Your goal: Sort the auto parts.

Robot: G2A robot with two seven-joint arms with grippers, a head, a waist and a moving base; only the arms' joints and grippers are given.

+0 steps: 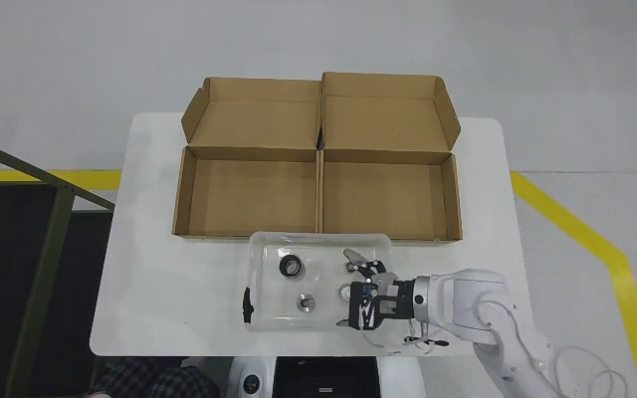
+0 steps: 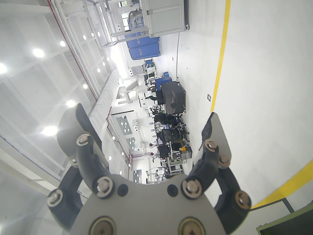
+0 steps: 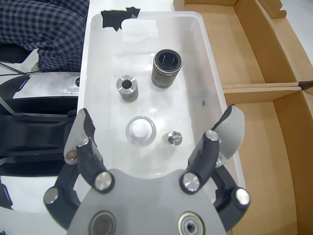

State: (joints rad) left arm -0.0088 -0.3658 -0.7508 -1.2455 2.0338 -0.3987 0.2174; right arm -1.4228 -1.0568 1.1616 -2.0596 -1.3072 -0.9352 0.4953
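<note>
The right claw (image 3: 158, 117) hangs released over one end of the clear tray (image 3: 215, 74), fingers spread wide with nothing between them. All four parts sit in that tray on the counter (image 1: 149, 249). Nearest are two low pieces almost under the gap between the fingers: a clear disc with a white centre (image 3: 141, 130) and, just beside it on the side toward the cardboard boxes (image 1: 383, 199), a small metal knob (image 3: 173, 138). Farther along the tray stand a bored steel bushing (image 3: 127, 88) and a taller dark bearing (image 3: 166, 68), both upright on end with their axes vertical, so a grip would likely close across the round sides. The left claw (image 2: 145, 117) is also released, but it points off into the room, away from the counter, so the right arm is plainly the nearer one.
</note>
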